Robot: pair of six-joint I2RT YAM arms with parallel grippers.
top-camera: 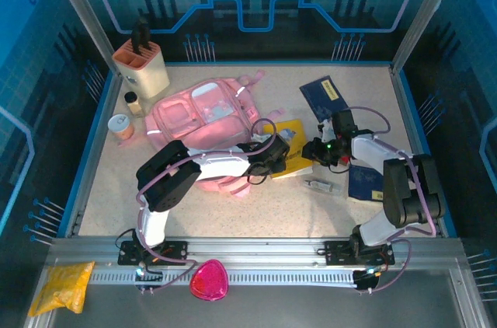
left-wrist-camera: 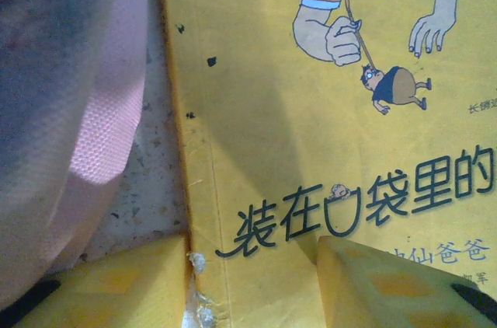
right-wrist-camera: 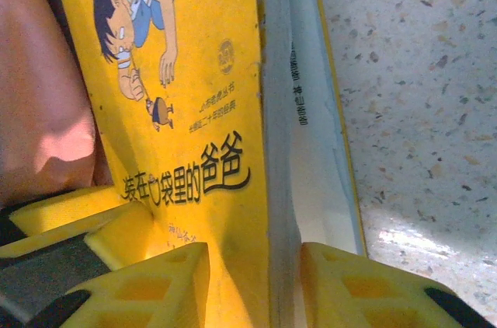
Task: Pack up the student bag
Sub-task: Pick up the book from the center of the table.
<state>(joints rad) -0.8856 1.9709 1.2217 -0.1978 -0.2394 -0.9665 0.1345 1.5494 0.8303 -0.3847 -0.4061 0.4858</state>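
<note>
Left tool [left-wrist-camera: 252,244] half open over yellow picture book [left-wrist-camera: 311,110], beside student bag [top-camera: 202,114]. Right tool [right-wrist-camera: 254,252] straddles the book's page edge; grip cannot be told.

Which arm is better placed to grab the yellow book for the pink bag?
Probably right: the right gripper straddles the yellow book's page edge, fingers either side. The left gripper faces the flat cover beside the student bag.
</note>
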